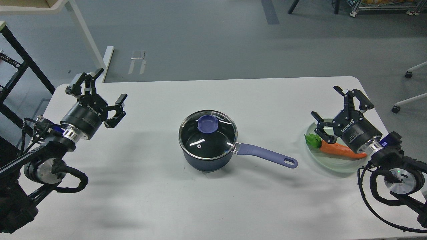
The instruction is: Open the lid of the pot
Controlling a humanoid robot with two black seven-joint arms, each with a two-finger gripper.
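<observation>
White table (140,186) on a grey floor. Pot (206,160) sat mid-table, lid (207,135) on it, handle pointing right. Left gripper (107,87) hung over the table's left end, fingers spread wide, holding nothing. Right gripper (328,102) likewise wide open and empty, over the green plate (330,165) with a carrot (337,149), well apart from the pot.

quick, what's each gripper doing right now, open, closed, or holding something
Left gripper: open, holding nothing, off to the left of the pot.
Right gripper: open, holding nothing, above the plate with the carrot.
</observation>
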